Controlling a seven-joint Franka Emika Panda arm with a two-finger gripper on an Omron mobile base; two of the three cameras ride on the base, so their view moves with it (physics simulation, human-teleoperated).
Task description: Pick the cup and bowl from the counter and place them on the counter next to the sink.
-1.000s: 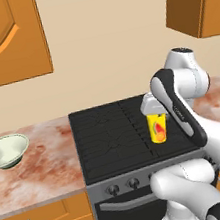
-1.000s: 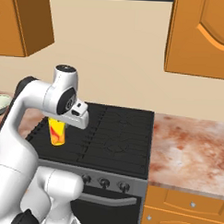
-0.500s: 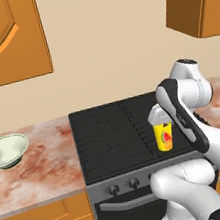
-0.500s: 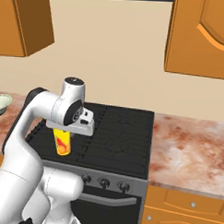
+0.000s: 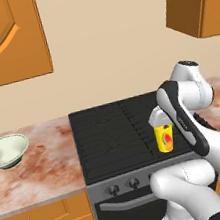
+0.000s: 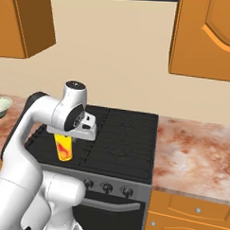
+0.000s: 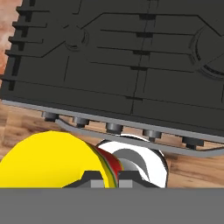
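Gripper [image 5: 161, 123], clenched on the yellow cup [image 5: 164, 138] over the stove [image 5: 116, 136], hides the cup's rim; the bowl [image 5: 6, 151] sits uncovered on the counter [image 5: 36, 170].

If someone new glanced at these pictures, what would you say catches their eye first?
The bright yellow cup with its red-orange mark stands out most, held in the shut gripper above the front of the black stove. Next comes the pale bowl, sitting alone on the marbled counter to the stove's left.
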